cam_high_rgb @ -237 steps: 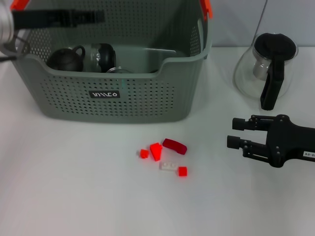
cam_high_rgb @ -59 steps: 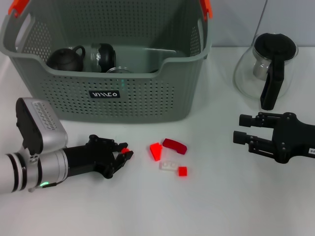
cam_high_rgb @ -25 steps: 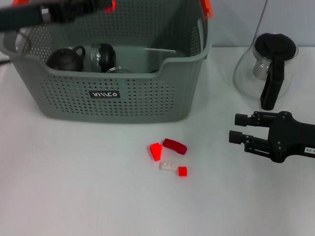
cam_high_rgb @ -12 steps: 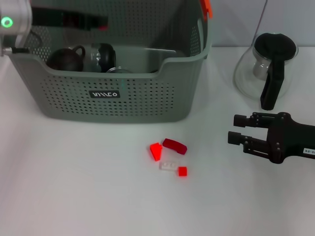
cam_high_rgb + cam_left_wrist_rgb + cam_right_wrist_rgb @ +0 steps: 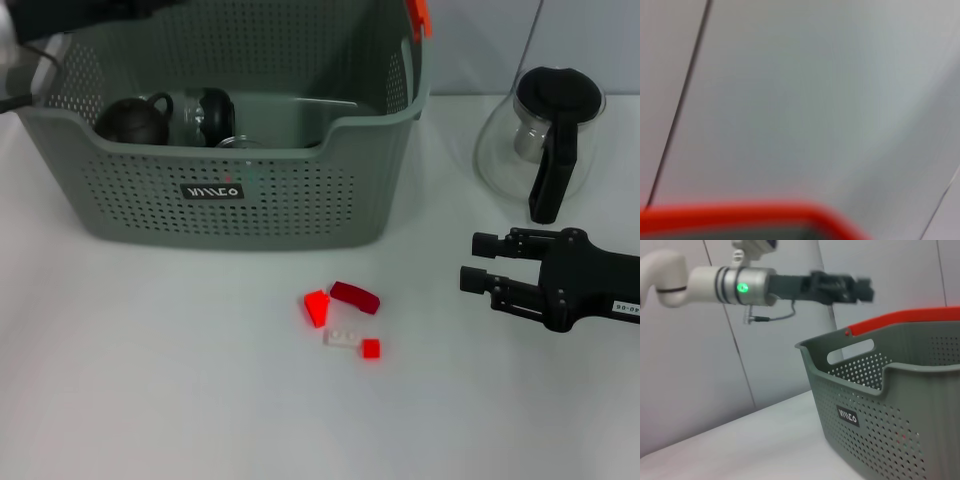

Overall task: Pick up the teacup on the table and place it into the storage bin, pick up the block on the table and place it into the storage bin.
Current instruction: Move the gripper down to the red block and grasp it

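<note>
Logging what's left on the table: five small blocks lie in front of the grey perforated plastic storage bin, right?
Not five. The head view shows four small blocks in front of the grey perforated plastic storage bin: three red and one white.

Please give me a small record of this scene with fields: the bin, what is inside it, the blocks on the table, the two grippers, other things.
bin: large grey perforated plastic storage bin, orange handle clips, at the table's rear left
inside bin: dark round teapot, glass jar
blocks on table: bright red wedge block, dark red curved block, white flat block, small red cube, in front of the bin
left gripper: above the bin
right gripper: jaws open, low at the table's right
other: glass pot with black handle, rear right
</note>
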Tool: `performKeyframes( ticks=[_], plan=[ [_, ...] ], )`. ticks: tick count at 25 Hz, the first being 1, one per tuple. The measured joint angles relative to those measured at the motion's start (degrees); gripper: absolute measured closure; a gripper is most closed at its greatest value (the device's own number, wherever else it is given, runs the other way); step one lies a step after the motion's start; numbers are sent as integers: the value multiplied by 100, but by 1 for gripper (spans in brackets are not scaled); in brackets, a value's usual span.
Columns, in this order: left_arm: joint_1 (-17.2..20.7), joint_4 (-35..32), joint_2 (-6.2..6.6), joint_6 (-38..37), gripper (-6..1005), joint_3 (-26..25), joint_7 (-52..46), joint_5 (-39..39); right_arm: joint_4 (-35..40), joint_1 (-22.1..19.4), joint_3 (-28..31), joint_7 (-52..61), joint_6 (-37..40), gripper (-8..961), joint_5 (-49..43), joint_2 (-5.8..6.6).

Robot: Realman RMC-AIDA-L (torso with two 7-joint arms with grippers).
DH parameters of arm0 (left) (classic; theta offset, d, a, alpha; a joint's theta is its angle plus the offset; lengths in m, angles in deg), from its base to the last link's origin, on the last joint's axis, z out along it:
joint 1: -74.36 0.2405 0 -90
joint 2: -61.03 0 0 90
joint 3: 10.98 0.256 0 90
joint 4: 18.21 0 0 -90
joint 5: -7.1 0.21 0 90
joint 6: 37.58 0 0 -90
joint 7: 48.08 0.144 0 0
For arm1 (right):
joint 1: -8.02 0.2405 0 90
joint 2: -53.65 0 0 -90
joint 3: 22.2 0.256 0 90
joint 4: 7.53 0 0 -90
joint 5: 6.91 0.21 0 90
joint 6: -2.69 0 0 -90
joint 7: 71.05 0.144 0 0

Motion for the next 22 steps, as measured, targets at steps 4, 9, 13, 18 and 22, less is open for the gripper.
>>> performKeyframes(
  ticks=[4,9,13,18,22],
  plan=[
    [433,958,42,-1598,425,-554,1613,-1386,-1,0,30,8,0,430,0,-6],
    [937,1889,-30,-2950,250,-1143,3269,-1046,11,16,3,15,12,429,0,-20],
    [1559,1924,-352,-3106,249,-1065,4724,-286,21,26,-12,77,50,429,-71,-21],
    [1983,2112,-532,-3059,249,-1090,5553,248,324,64,-15,657,69,429,-639,0],
    [1996,2207,-535,-3048,248,-1152,5574,610,974,105,-17,1488,93,430,-1482,-62]
  ],
)
